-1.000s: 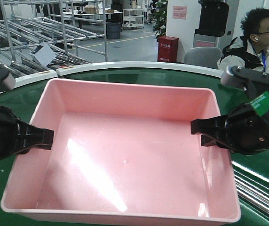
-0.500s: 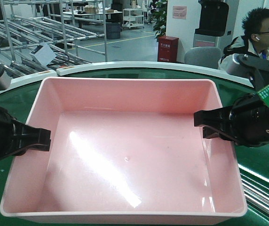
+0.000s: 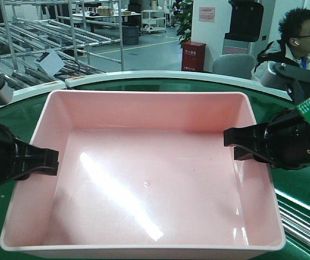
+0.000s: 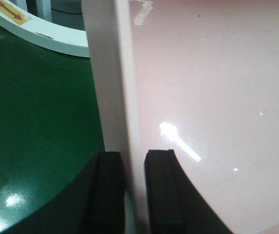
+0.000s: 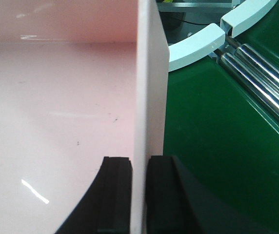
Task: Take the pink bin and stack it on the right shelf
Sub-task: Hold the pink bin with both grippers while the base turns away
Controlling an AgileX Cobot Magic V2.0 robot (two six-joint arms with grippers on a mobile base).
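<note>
One pink bin: open side up, centre of view, over green belt; contact w/ belt not discernible.
L gripper: narrow, clamped on bin's L wall, one finger inside, one outside.
R gripper: likewise, clamped on R wall.
Belt edge: white curved rim beyond far wall; metal rollers R of bin.
Bkgd: man w/ glasses far R; red cabinet; pipe racks L.

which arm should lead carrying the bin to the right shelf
Right, probably: the right end effector clamps the bin's right wall, nearest that side. The left end effector clamps the opposite wall and should follow.
</note>
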